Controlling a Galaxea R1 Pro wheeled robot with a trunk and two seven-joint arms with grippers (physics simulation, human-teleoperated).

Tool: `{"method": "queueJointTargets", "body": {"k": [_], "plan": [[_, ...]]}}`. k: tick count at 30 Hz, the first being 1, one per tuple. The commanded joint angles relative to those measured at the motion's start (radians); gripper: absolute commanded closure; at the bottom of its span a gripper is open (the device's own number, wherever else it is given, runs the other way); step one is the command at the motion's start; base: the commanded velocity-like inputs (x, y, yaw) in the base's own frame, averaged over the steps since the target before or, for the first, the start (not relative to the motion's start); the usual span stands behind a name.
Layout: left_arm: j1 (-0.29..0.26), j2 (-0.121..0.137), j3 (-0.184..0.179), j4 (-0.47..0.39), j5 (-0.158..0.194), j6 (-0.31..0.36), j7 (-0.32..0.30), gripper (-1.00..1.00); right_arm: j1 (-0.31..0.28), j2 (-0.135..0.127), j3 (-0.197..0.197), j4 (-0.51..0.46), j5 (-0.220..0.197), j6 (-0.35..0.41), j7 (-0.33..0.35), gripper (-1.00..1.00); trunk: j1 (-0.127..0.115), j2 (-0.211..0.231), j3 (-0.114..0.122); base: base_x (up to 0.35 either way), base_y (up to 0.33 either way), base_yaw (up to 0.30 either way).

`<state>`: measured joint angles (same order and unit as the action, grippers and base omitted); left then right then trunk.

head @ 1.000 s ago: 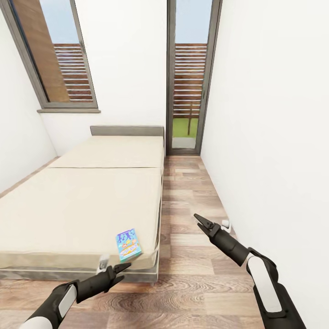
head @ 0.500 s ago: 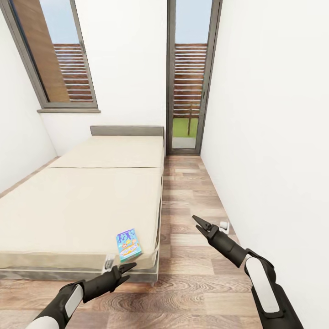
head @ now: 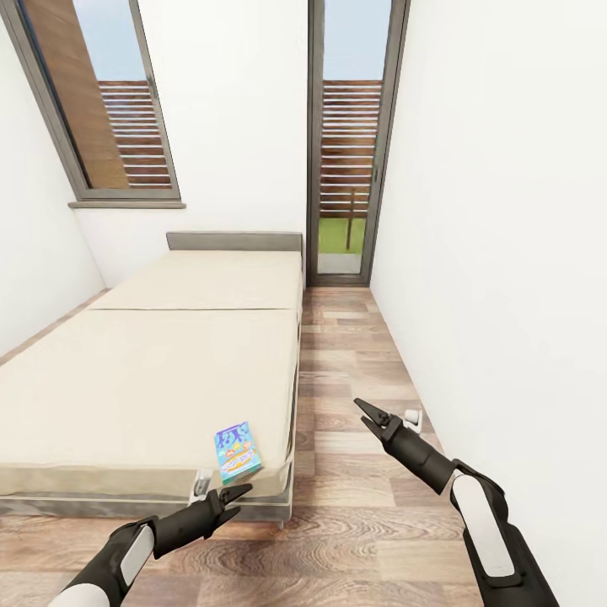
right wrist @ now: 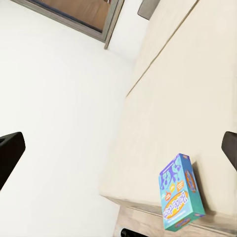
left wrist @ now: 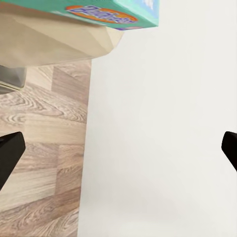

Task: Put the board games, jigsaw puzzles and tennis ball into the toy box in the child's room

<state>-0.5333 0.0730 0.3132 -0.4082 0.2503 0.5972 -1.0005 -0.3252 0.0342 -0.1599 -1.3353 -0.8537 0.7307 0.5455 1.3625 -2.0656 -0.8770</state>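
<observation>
We stand at the foot of the wide cream mattress bed with its grey headboard point(head: 152, 371), facing the narrow glazed door at the far end of the wood plank floor point(head: 354, 396). One small flat blue board game box with orange lettering point(head: 237, 451) lies on the mattress, right at the near corner beside the edge, which puts it within easy reach of either arm from where we are parked.

Our left claw point(head: 229, 494) hangs low just in front of that corner, below the box and not touching it; its fingers are spread wide in the left wrist view and hold nothing. We judge it is lined up there to come over the mattress edge onto the box. Our right claw point(head: 365, 410) is raised over the floor to the side of the bed, well apart from the box, its fingers likewise wide apart and empty, seemingly kept clear of the left arm's path. The box's near end overhangs the foot edge of the mattress, and a top-down pinch across its narrow width looks the likeliest grasp.
</observation>
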Motion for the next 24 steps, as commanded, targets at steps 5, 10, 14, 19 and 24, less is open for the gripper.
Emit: {"method": "queueJointTargets", "body": {"k": [5, 10, 14, 19, 24], "plan": [[-0.001, 0.001, 0.003, 0.0, 0.004, 0.006, -0.004, -1.0, -0.001, 0.001, -0.003, 0.001, -0.002, 0.007, 0.0, -1.0, 0.0, 0.0, -0.001, 0.0, 0.0, 0.0], [0.0, 0.007, 0.006, 0.0, 0.006, 0.006, -0.008, -1.0, -0.001, 0.001, -0.004, 0.001, -0.002, 0.007, -0.001, -1.0, 0.0, 0.0, -0.001, 0.001, 0.0, 0.0], [0.001, 0.011, 0.009, -0.001, 0.008, 0.006, -0.024, -1.0, -0.001, 0.002, -0.003, 0.001, -0.001, 0.007, -0.001, -1.0, 0.0, 0.0, -0.001, 0.049, 0.029, 0.0], [0.001, 0.013, 0.01, -0.003, 0.008, 0.006, -0.048, -1.0, -0.001, 0.002, -0.003, 0.001, -0.001, 0.007, -0.001, -1.0, 0.0, 0.0, -0.001, 0.059, 0.038, 0.0], [0.001, 0.014, 0.01, -0.004, 0.007, 0.006, -0.061, -1.0, -0.001, 0.003, -0.003, 0.001, -0.001, 0.007, -0.001, -1.0, 0.0, 0.0, -0.001, 0.02, 0.013, 0.0]]}}
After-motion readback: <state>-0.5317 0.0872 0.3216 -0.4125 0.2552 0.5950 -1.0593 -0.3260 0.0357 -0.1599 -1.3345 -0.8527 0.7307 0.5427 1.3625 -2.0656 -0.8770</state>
